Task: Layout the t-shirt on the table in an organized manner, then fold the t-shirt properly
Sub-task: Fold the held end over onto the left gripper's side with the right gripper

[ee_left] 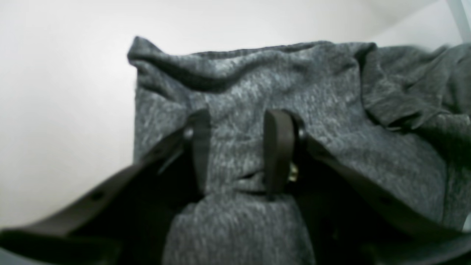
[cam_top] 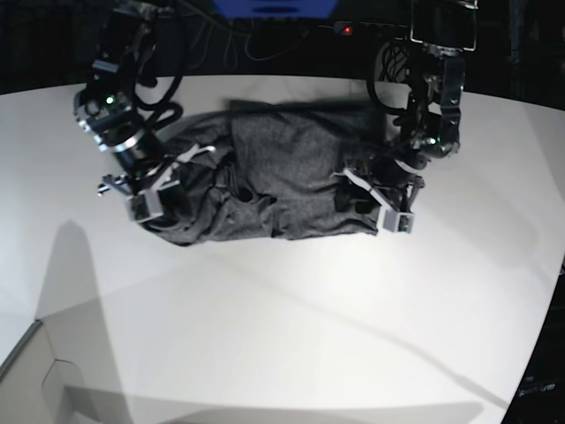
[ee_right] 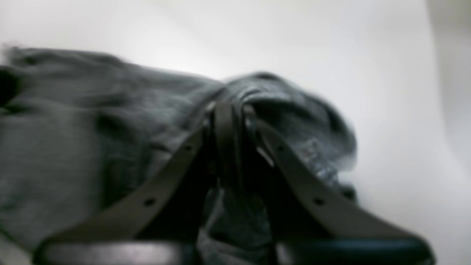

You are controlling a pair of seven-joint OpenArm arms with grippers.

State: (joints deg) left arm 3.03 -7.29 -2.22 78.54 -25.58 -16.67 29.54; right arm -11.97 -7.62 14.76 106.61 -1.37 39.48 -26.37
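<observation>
The dark heather-grey t-shirt point(cam_top: 282, 172) lies crumpled toward the far side of the white table point(cam_top: 282, 318). My right gripper point(ee_right: 232, 121) is shut on a bunched edge of the t-shirt point(ee_right: 110, 121), at the shirt's left end in the base view point(cam_top: 152, 199). My left gripper point(ee_left: 239, 147) is over the t-shirt point(ee_left: 294, 84) with nothing held between its two dark fingers point(ee_left: 200, 147), which stand a little apart. In the base view, that left gripper point(cam_top: 388, 208) sits at the shirt's right end. The shirt is wrinkled along its near edge.
White table point(ee_left: 66, 110) surrounds the shirt on all sides. Its curved edge runs along the lower left point(cam_top: 40, 322) and the right point(cam_top: 552, 291) of the base view. Dark cables point(cam_top: 265, 40) and the arm bases stand behind the far edge.
</observation>
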